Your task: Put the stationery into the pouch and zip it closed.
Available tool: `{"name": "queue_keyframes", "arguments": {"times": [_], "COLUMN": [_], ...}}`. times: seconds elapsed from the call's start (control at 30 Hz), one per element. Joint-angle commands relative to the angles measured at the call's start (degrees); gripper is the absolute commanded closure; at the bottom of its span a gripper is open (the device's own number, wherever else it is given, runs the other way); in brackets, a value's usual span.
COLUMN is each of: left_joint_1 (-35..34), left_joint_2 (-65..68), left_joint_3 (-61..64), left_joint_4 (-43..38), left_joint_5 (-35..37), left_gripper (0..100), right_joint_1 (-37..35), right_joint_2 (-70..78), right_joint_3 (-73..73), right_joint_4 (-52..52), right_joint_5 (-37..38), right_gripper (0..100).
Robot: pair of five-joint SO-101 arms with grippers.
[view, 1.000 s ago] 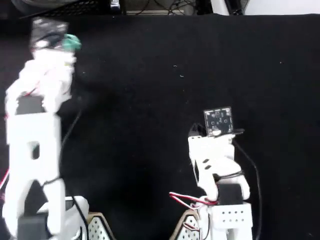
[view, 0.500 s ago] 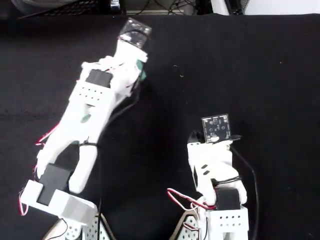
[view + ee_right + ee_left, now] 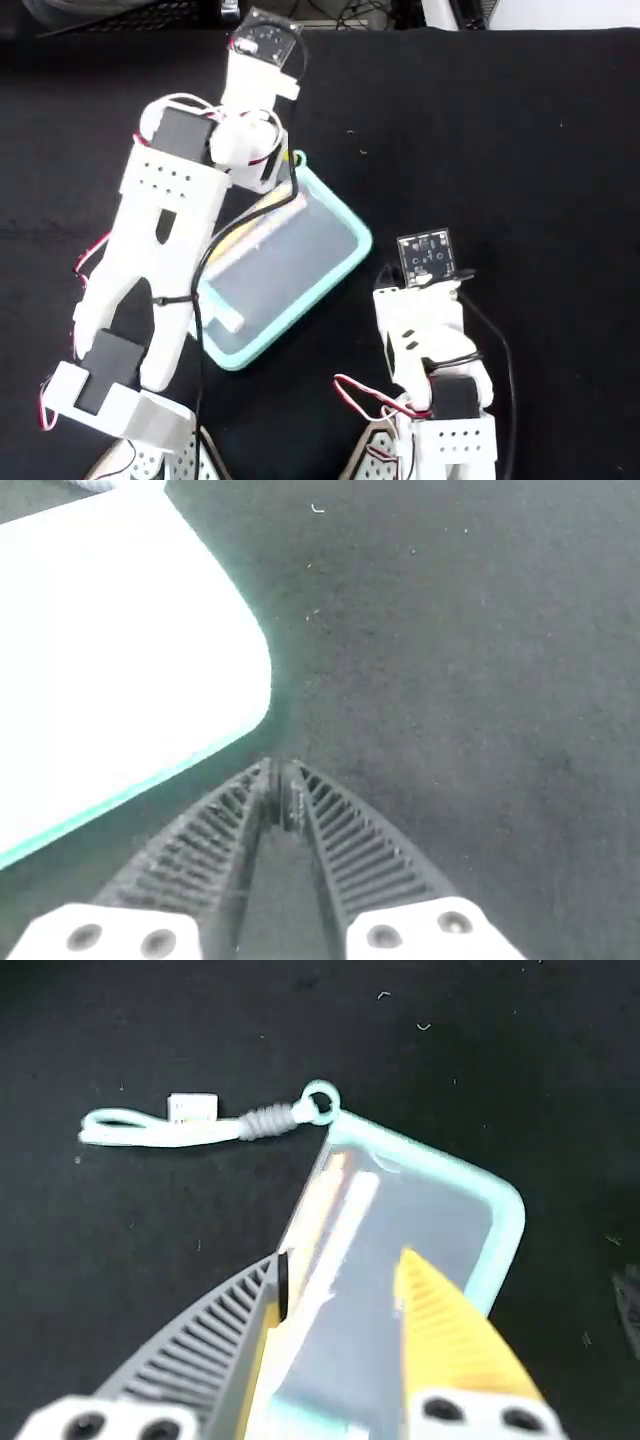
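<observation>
— Since a second ago the left arm (image 3: 150, 250) has swung from the desk's (image 3: 520, 150) left edge in toward the middle. The pouch (image 3: 290, 265), mostly hidden back then, now shows beside it. The right arm (image 3: 430, 330) has barely shifted.

— Where does the pouch sit?

— Around the middle of the desk, between the two arms, with the side nearer the left edge hidden under the left arm. Its ring (image 3: 320, 1100) corner points toward the far edge, and a pale cord (image 3: 150, 1125) trails off from the ring across the dark desk top.

— And the fingers?

— The left gripper (image 3: 342, 1258) hangs over the pouch with its fingers spread apart, holding nothing. Neither tip touches the pouch. The right gripper (image 3: 280, 780) is clenched on nothing, just beside the pouch's rounded corner.

— How much of the job looks done?

— Long yellow and white stationery (image 3: 345, 1205) shows through the clear face along one long side, so the filling seems done, or mostly so. The zip is the open question. No slider or teeth can be made out, so whether it is closed cannot be told.

— So what is left?

— Probably finding the zip, steadying the pouch with one gripper and pulling the slider with the other.
</observation>
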Motion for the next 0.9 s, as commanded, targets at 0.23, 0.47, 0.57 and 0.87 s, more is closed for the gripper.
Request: {"name": "queue_keyframes", "arguments": {"times": [0.23,0.47,0.57,0.87], "left_joint_1": [-16.66,-28.53,-31.60,-39.78], "left_joint_2": [-2.37,-24.70,-37.63,-65.49], "left_joint_3": [6.02,39.69,61.49,95.78], "left_joint_4": [9.93,-6.86,-17.49,-30.33], "left_joint_5": [0.70,0.35,0.26,-11.34], "left_gripper": [97,97,97,97], "right_joint_1": [0.35,0.26,0.26,-8.35], "right_joint_2": [-3.82,-3.91,-3.91,-4.00], "right_joint_3": [-0.13,-0.13,-0.13,-0.13], "right_joint_4": [0.18,0.18,0.18,0.18], "right_joint_5": [0.26,0.26,0.26,0.62], "right_gripper": [98.5,98.5,98.5,98.4]}}
